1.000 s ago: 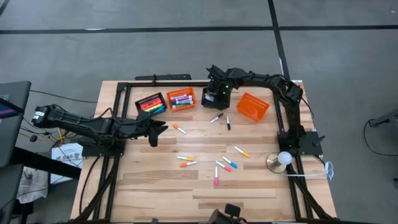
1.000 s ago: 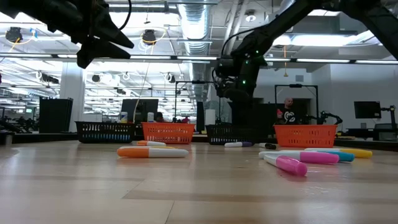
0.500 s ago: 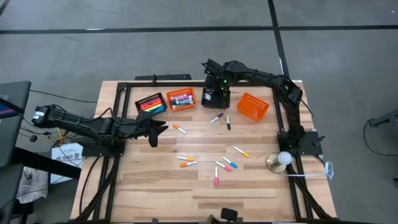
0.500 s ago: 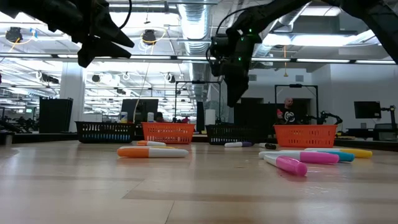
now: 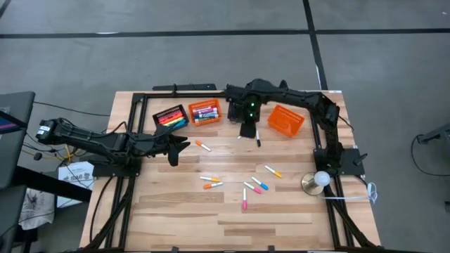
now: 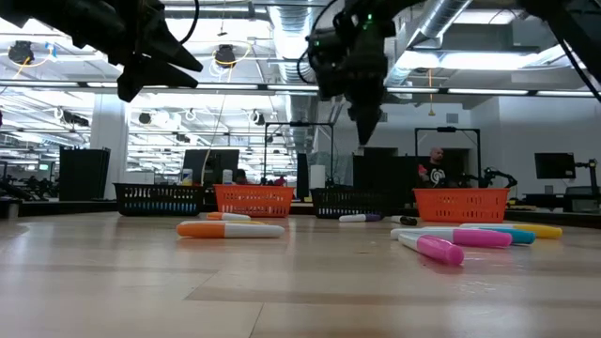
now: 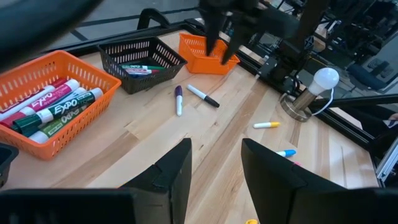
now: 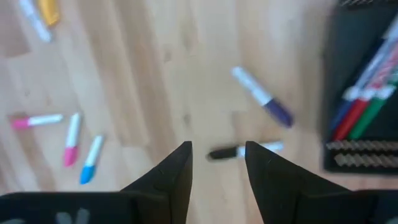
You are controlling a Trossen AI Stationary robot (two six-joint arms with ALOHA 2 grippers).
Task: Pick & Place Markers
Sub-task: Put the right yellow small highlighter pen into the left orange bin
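High view: right pincer (image 5: 247,131) hangs over the purple- and black-capped markers (image 5: 257,138) near the black basket; left pincer (image 5: 174,149) waits at the counter's (image 5: 176,211) left side. Right wrist view: its fingers (image 8: 176,169) stand apart, empty, above the black-capped marker (image 8: 242,150); the basket (image 8: 356,93) holds more. Left wrist view: own pincer (image 7: 214,169) open, empty.

Markers (image 7: 178,99) beyond open left tool (image 7: 215,167)
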